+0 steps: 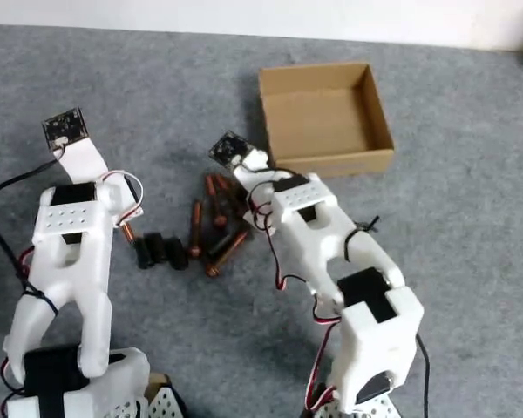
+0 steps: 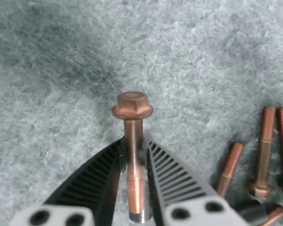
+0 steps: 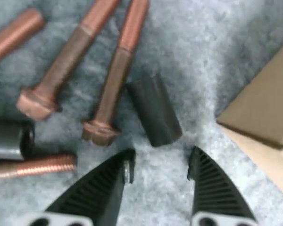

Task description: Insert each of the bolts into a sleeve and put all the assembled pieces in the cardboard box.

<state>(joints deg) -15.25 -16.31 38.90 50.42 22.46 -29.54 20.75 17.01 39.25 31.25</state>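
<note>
Gripping one bolt [image 2: 132, 110] in left hand [image 2: 135, 142], open bench [image 2: 61, 56] ahead. Holding right hand [image 3: 162, 157] part open behind one sleeve [image 3: 154, 109], box [image 3: 259, 108] edge alongside, four bolts [image 3: 113, 84] beyond.

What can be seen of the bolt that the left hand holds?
The bolt looks like copper-coloured metal, with a flanged hexagonal head and a long round shank. It carries no sleeve. The left hand is shut on its shank, one of the black ribbed fingers on each side; the head sticks out beyond them, over the grey carpet. It is apart from the other bolts lying there. Whether the head touches the carpet cannot be told.
</note>
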